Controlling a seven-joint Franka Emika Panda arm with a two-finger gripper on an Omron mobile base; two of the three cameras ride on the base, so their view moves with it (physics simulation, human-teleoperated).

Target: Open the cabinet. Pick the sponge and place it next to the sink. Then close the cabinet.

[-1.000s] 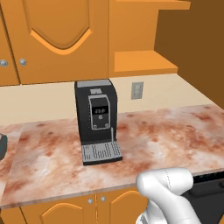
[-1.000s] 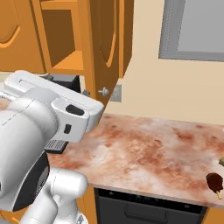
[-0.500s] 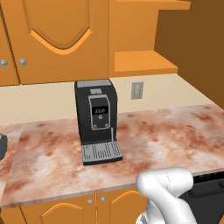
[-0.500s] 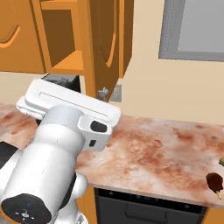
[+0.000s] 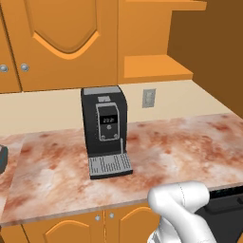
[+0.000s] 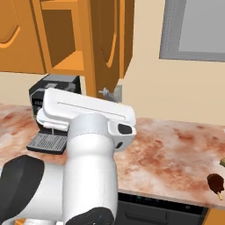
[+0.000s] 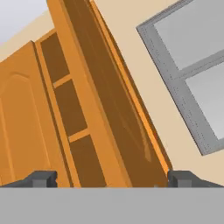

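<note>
The two-finger gripper [image 7: 112, 178] is spread wide and empty, facing the orange wooden cabinet [image 7: 72, 118], whose door [image 7: 114, 114] (at twelve o'clock) hangs open for reaching inside.

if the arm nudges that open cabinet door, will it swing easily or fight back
Probably swings easily: the cabinet door already stands wide open, edge-on in the hand view. It looks like a stiff wooden panel, so it should not flex. The open gripper would likely slide along its smooth face.
</note>
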